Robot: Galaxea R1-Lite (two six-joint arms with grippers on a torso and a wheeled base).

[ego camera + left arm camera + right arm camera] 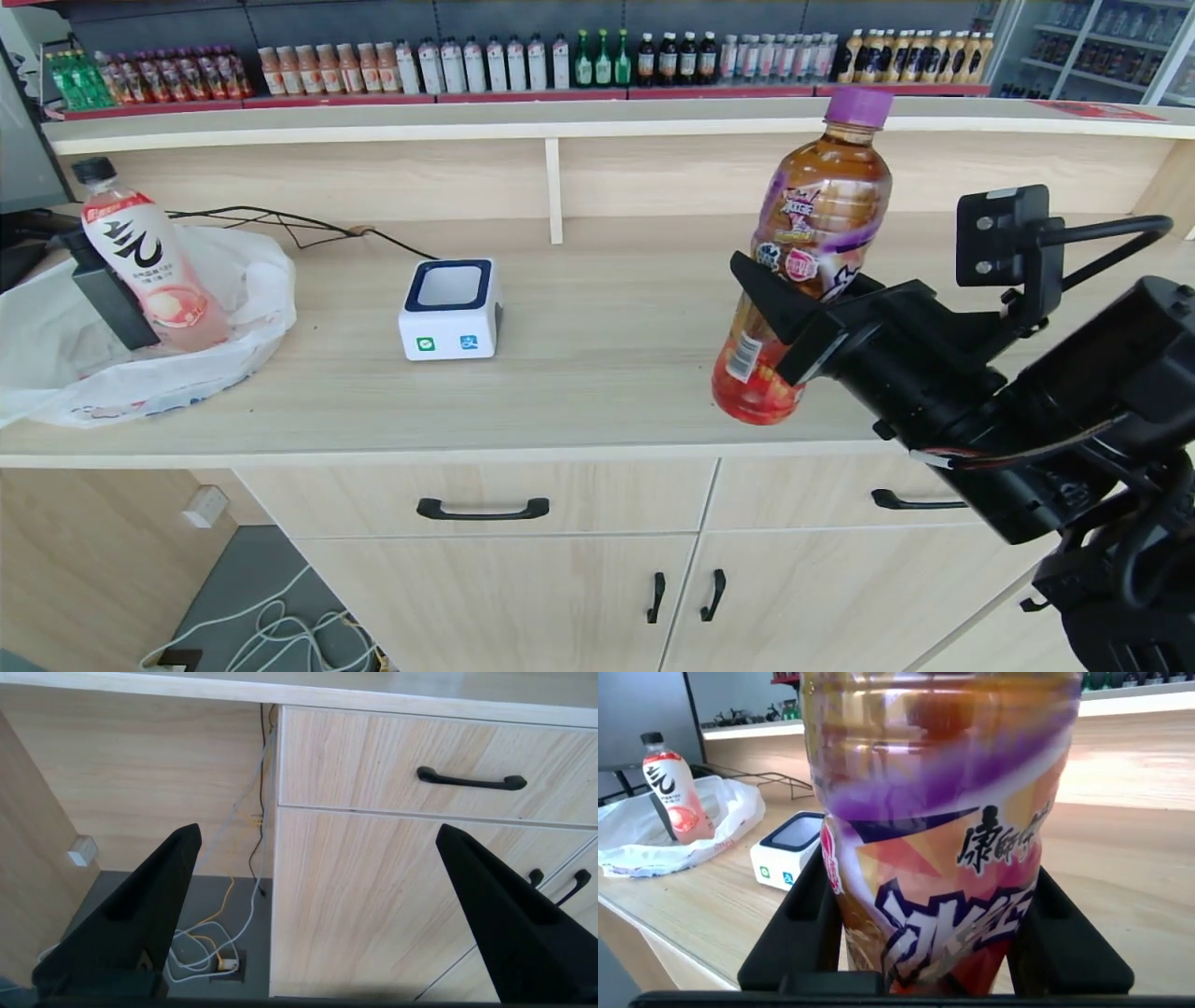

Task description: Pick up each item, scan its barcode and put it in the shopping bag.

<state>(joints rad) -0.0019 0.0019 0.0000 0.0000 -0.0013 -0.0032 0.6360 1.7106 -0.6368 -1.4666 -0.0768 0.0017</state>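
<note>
Above counter point(607, 355): right fingers point(773, 301) clamp tea bottle point(822, 224) | left fingers point(140, 924) spread wide, facing drawer point(374, 761)

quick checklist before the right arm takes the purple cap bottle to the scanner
1. Grip: right gripper is shut on the purple-cap bottle, held clear of the counter: ok.
2. Barcode over the scanner: not ok, the bottle is well to the scanner's right.
3. Path along the counter to the scanner: ok.
4. Left gripper open, facing the drawers, out of the way: ok.
5. Room in the shopping bag beside the pink bottle: cannot tell.
</note>
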